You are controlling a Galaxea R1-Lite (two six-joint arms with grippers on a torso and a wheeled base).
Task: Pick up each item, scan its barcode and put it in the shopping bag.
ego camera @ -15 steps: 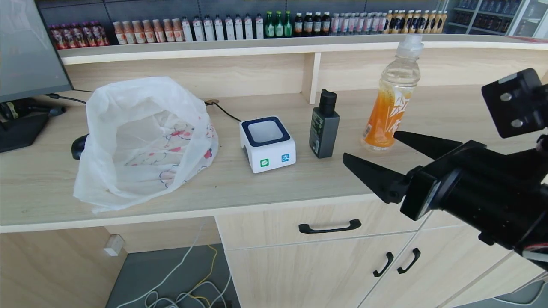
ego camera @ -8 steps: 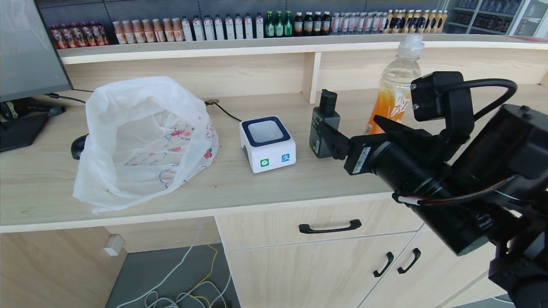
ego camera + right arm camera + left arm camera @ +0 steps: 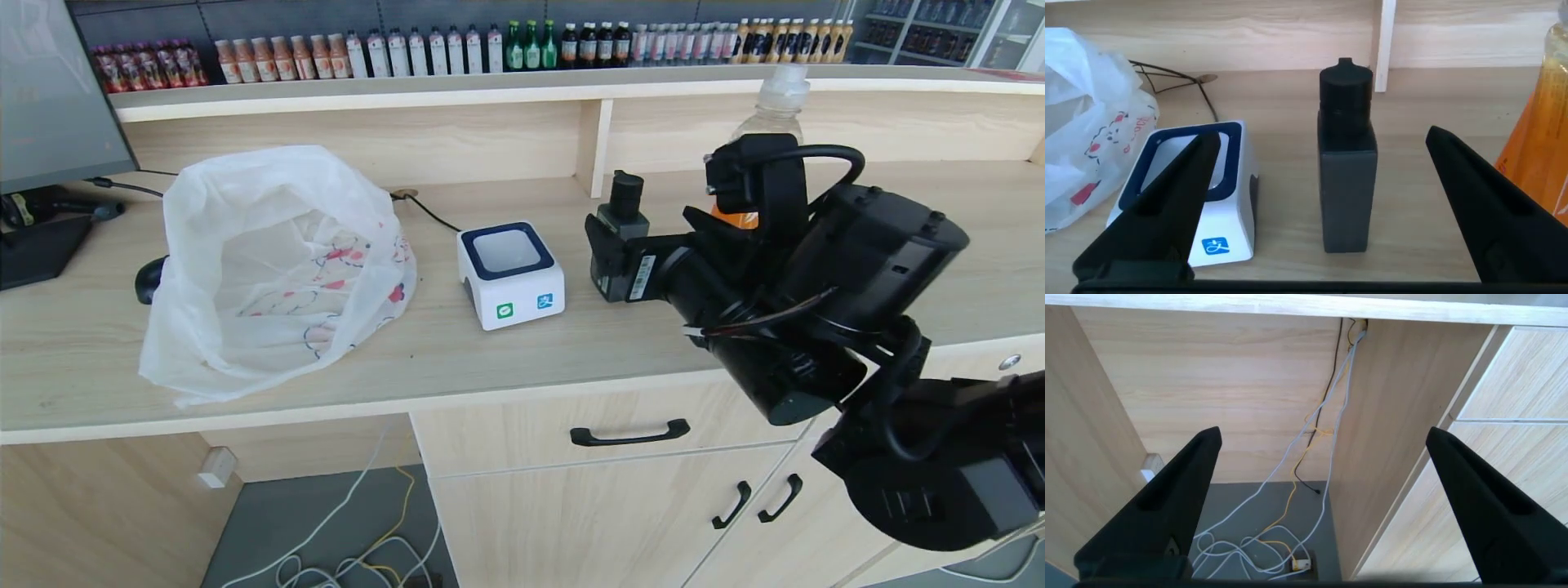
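On the right gripper (image 3: 1323, 137) the fingers (image 3: 1159, 204) are seen spread wide apart, with nothing clamped. A dark grey bottle (image 3: 1347, 188) with a black cap is framed upright between them on the wooden counter (image 3: 1437, 114). No contact is visible, and whether the tips have passed its sides cannot be told. In the head view the near finger is laid across the bottle's lower part, and the arm is stretched in from the right over the counter's front edge. Just beside the dark grey bottle, on the robot's right and apart from it, an orange drink bottle (image 3: 1545, 155) is stood upright; in the head view it is largely covered by the wrist, its white cap showing above. On the other side, near but not touching, a white scanner box (image 3: 510, 273) with a dark blue rim is set, its cable run back toward the counter's rear wall. Further left the shopping bag (image 3: 269, 269), white plastic with red and blue print, is slumped with its mouth open, well apart from the dark grey bottle. A black mouse (image 3: 150, 280) is partly hidden at the bag's left side, and a monitor (image 3: 57, 90) is placed at the far left corner. Rows of drink bottles (image 3: 490, 49) are lined up on the shelf behind. The left gripper (image 3: 1323, 433) is likewise held with fingers apart and empty, low under the counter top and faced into the open recess, where loose cables (image 3: 1257, 539) are hung and piled on the grey floor. Drawer fronts with black handles (image 3: 629, 433) are seen beside that recess.
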